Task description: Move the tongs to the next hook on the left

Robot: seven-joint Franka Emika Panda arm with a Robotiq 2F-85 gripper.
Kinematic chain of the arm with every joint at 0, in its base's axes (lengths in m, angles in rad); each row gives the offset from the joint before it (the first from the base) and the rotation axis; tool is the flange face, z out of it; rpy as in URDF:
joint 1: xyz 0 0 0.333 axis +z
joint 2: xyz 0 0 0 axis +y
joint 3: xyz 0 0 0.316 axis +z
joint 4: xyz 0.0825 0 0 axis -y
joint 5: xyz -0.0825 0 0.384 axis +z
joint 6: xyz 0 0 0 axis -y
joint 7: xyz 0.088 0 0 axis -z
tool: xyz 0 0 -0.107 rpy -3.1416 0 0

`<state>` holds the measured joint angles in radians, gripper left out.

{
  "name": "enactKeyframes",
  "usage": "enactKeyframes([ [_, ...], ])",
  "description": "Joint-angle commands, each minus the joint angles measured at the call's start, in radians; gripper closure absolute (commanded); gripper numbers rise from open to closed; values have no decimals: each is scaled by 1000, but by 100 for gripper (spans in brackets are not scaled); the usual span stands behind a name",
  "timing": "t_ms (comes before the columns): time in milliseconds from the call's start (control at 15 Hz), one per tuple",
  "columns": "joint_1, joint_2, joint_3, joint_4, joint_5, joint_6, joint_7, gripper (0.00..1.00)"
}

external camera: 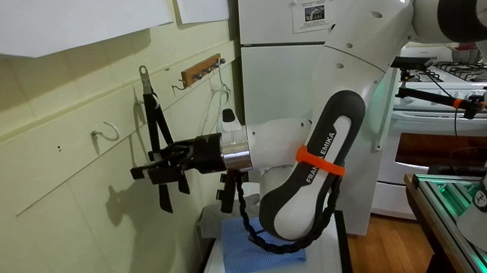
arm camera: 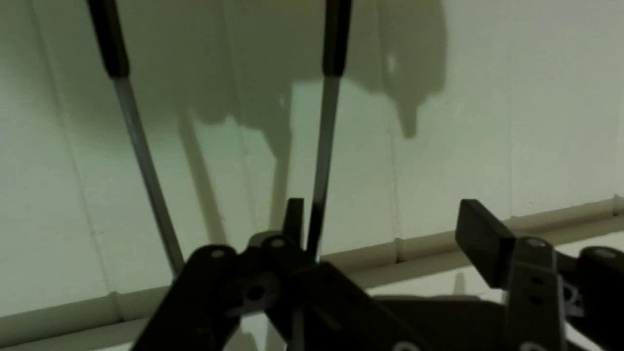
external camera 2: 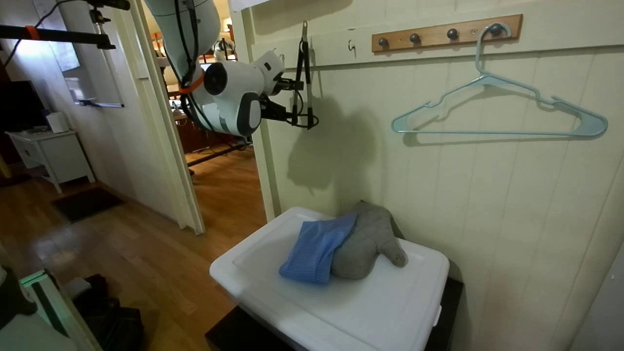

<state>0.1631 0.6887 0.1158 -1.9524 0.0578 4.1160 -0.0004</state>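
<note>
The black tongs (external camera: 152, 120) hang on the wall from a hook (external camera: 139, 102), partly hidden behind them. They also show in an exterior view (external camera 2: 306, 58) and the wrist view (arm camera: 325, 136). A bare hook (external camera: 116, 134) is left of them; another hook (external camera: 178, 87) is to their right, by the peg strip. My gripper (external camera: 147, 165) is at the tongs' mid-height. In the wrist view, which stands upside down, the gripper (arm camera: 387, 224) is open. One tong arm runs between the fingers, close to the left one; the other is outside. I cannot tell whether they touch.
A brown peg strip (external camera 2: 397, 44) holds a pale blue hanger (external camera 2: 592, 124). White sheets (external camera: 74, 17) jut out above the hooks. Below, a white lidded bin (external camera 2: 390, 312) bears a blue cloth (external camera 2: 317, 248) and a grey mitt (external camera 2: 360, 253). A fridge (external camera: 283, 83) stands beside the wall.
</note>
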Motion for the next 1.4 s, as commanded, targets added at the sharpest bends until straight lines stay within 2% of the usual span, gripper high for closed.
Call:
enactKeyframes([
  [0,8,-34,2,-42,33,21,10,5],
  [133,10,-42,0,-47,46,22,6,0],
  [467,18,-62,0,-48,69,29,2,0],
  [533,20,-68,1,-50,71,27,1,21],
  [667,25,-74,-1,-53,81,28,-4,34],
  [733,26,-77,-3,-55,89,31,-7,44],
  [1200,34,-107,-23,-82,167,36,-48,95],
  [1267,34,-110,-25,-84,172,35,-52,100],
  [1333,36,-113,-27,-85,180,35,-58,100],
])
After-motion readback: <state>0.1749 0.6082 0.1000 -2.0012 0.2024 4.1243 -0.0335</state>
